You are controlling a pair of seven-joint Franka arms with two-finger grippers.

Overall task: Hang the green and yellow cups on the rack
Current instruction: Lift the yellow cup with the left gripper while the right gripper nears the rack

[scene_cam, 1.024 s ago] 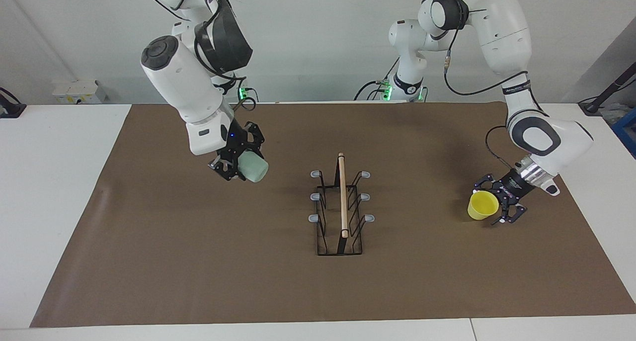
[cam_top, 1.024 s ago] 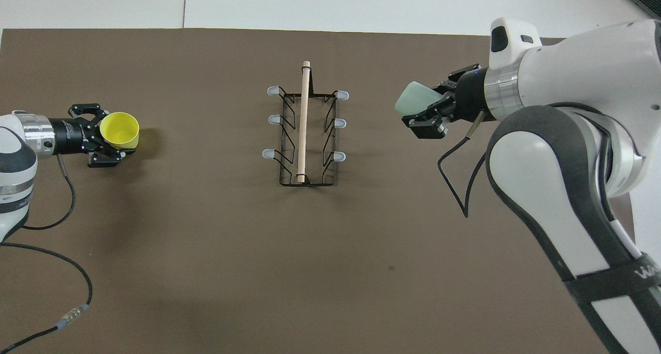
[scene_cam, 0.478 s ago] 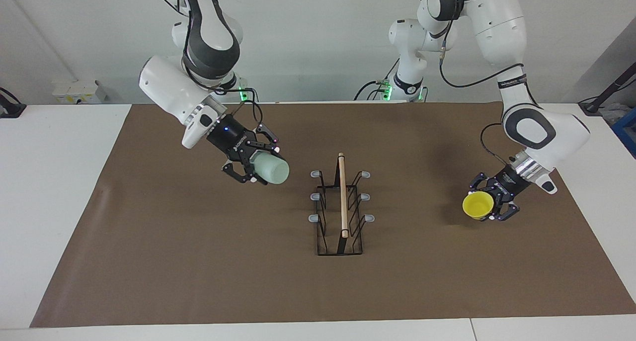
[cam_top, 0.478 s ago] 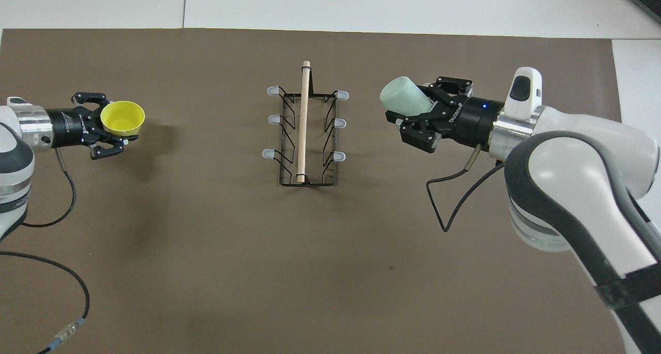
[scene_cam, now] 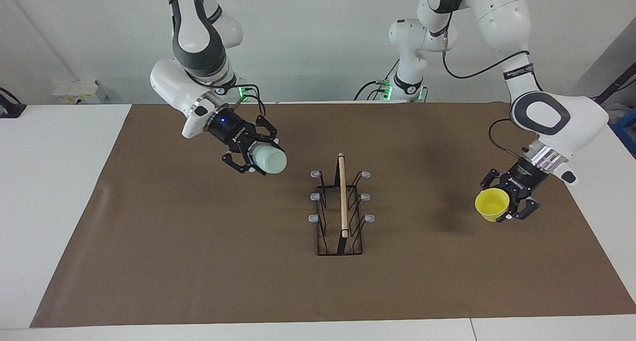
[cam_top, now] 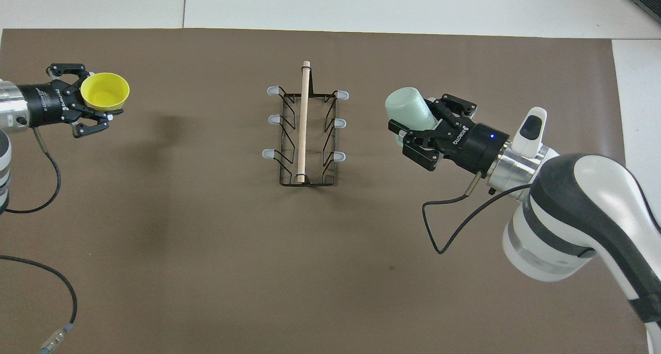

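Note:
The black wire rack (scene_cam: 343,202) (cam_top: 303,122) with its wooden rod stands mid-mat, all prongs bare. My right gripper (scene_cam: 256,159) (cam_top: 421,129) is shut on the pale green cup (scene_cam: 269,160) (cam_top: 408,110), held tilted in the air over the mat beside the rack, toward the right arm's end. My left gripper (scene_cam: 507,204) (cam_top: 88,98) is shut on the rim of the yellow cup (scene_cam: 492,205) (cam_top: 105,92), mouth up, raised over the mat near the left arm's end; its shadow falls apart from it.
A brown mat (scene_cam: 198,261) covers most of the white table (scene_cam: 49,182). The left arm's cable (cam_top: 46,189) trails over the mat near its edge. A small white box (scene_cam: 77,90) sits at the table's corner by the right arm.
The left gripper closed on the yellow cup and lifted it. The right gripper swung the green cup closer to the rack and turned it.

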